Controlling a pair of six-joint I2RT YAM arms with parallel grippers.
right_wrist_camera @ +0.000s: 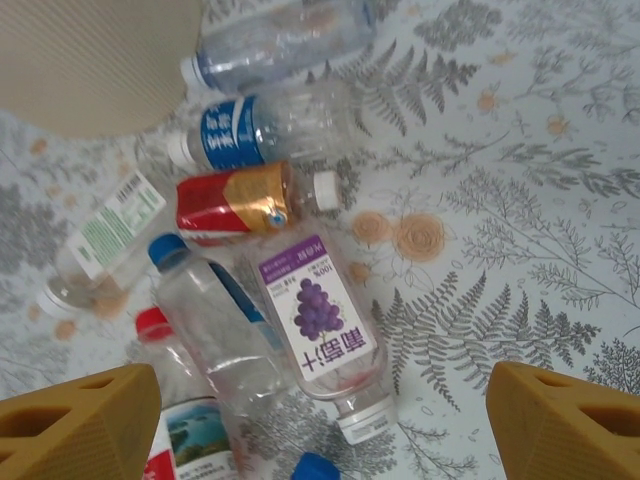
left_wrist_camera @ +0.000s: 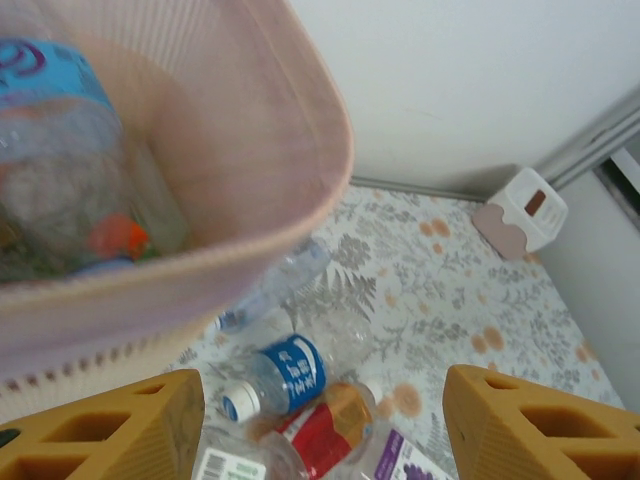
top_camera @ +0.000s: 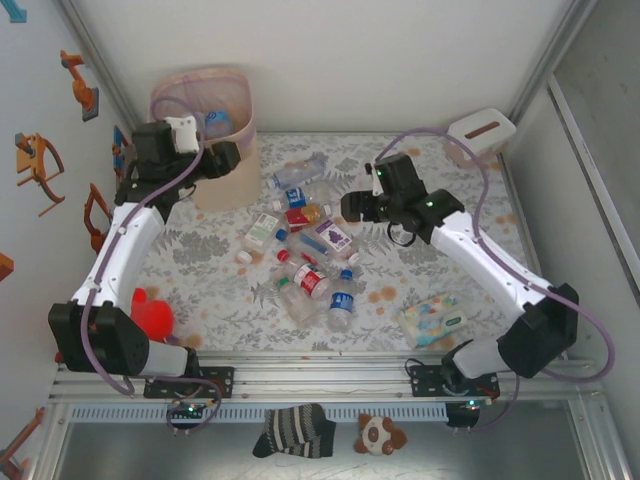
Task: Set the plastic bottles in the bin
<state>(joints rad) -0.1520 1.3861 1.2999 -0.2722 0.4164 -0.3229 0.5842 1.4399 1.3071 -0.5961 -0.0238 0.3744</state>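
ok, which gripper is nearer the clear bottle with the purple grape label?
Right. The right gripper hangs over the clear plastic bottle with the purple grape label, fingers spread. The left gripper is away at the tall beige bin with the pink liner.

Plastic bottles lie on their sides, clustered just beside the bin. The pink-lined beige bin stands upright, with bottles inside.

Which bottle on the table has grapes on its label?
The clear white-capped bottle with the purple label, lying beside the red-labelled one; its label alone pictures a grape bunch.
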